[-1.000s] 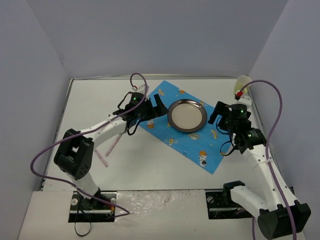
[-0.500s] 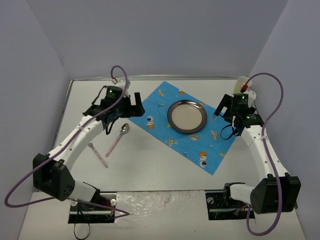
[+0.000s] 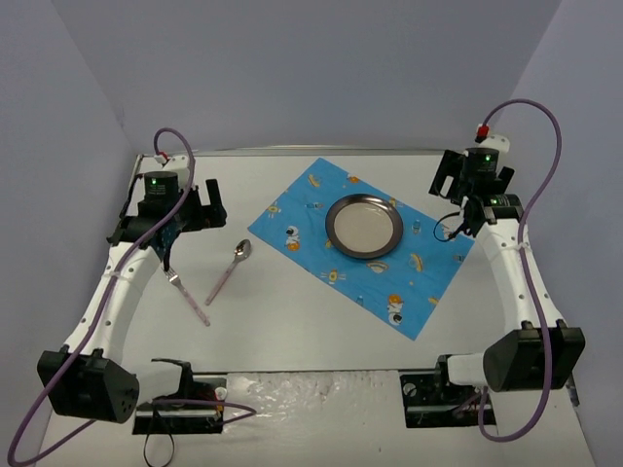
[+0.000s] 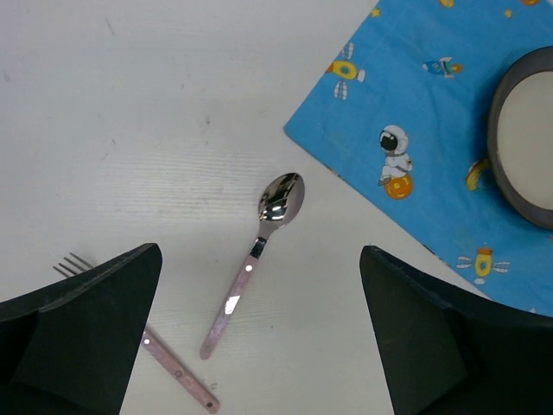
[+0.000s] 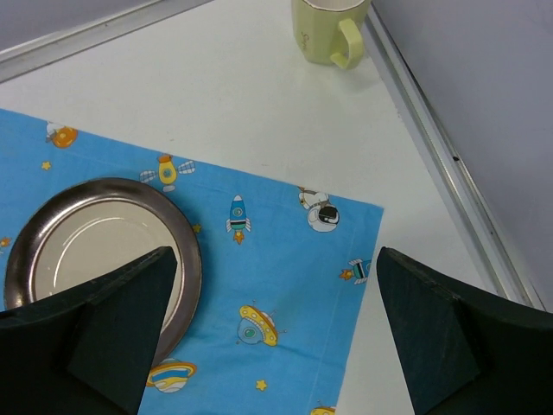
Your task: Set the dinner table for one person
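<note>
white bench (image 3: pixel 292 326) under all, bearing fork (image 3: pixel 187 294) just beside spoon (image 3: pixel 230 270) near left, then blue cloth (image 3: pixel 394 287) with plate (image 3: pixel 364 225), mug (image 5: pixel 328 30) far right, left tool (image 3: pixel 167 218) and right tool (image 3: pixel 476 183) above, jaws wide, empty.

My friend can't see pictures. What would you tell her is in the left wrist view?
A pink-handled spoon lies on the white table, beside a blue astronaut cloth holding a metal plate. A fork peeks out behind one of two dark fingers, spread wide at the bottom corners.
</note>
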You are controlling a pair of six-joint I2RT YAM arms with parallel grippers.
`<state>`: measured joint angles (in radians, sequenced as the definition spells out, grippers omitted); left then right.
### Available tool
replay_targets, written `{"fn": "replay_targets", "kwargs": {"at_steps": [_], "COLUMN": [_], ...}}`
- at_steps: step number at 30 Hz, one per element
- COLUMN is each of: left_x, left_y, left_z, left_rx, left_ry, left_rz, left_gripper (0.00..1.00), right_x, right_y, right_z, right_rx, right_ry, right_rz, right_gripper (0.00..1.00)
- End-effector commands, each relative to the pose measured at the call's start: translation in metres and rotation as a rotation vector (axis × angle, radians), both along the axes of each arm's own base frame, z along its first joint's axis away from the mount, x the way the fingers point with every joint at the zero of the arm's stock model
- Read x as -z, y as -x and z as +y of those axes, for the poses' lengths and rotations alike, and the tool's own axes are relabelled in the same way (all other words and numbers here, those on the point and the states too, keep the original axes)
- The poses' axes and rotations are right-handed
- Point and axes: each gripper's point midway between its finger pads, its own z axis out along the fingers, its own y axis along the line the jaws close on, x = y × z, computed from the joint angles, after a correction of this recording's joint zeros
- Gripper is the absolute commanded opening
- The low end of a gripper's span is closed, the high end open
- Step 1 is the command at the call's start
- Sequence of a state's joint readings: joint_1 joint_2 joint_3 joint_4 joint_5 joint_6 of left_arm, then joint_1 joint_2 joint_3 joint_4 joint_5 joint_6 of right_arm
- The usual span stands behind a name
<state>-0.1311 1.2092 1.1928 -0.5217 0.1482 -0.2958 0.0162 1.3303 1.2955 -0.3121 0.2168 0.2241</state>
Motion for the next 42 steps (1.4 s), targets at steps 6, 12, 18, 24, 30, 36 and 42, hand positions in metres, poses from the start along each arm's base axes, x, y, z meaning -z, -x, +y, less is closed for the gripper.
{"fn": "replay_targets", "kwargs": {"at_steps": [6, 12, 18, 24, 30, 36, 42], "left_x": [-0.023, -0.017, -0.005, -0.006, -0.006, 0.000, 0.006], "left_y": [0.001, 0.000, -0.005, -0.004, -0.004, -0.005, -0.007], "left_z": [0.020, 0.024, 0.020, 0.022, 0.022, 0.024, 0.029], "left_rx": [-0.041, -0.060, -0.061, -0.072, -0.069, -0.072, -0.086], "left_ry": [-0.053, -0.070, -0.044, -0.049, -0.048, -0.057, -0.066], "left_rz": [-0.118, -0.105, -0.069, -0.074, -0.074, -0.055, -0.033], "left_gripper": [0.97, 0.97, 0.97, 0.97, 0.97, 0.97, 0.97], "right_x": [0.005, 0.040, 0.068, 0.087, 0.101, 0.105, 0.117], "right_y": [-0.053, -0.086, -0.111, -0.135, -0.158, -0.178, -0.196], "right_z": [-0.039, -0.064, -0.096, -0.116, -0.135, -0.148, -0.150], "right_rx": [-0.008, -0.018, -0.051, -0.100, -0.157, -0.202, -0.233], "right_ry": [0.022, 0.040, 0.073, 0.106, 0.096, 0.118, 0.115], "right_rz": [-0.025, 0.032, 0.068, 0.080, 0.057, 0.031, 0.027], "right_gripper": [0.93, 0.90, 0.86, 0.86, 0.85, 0.81, 0.76]}}
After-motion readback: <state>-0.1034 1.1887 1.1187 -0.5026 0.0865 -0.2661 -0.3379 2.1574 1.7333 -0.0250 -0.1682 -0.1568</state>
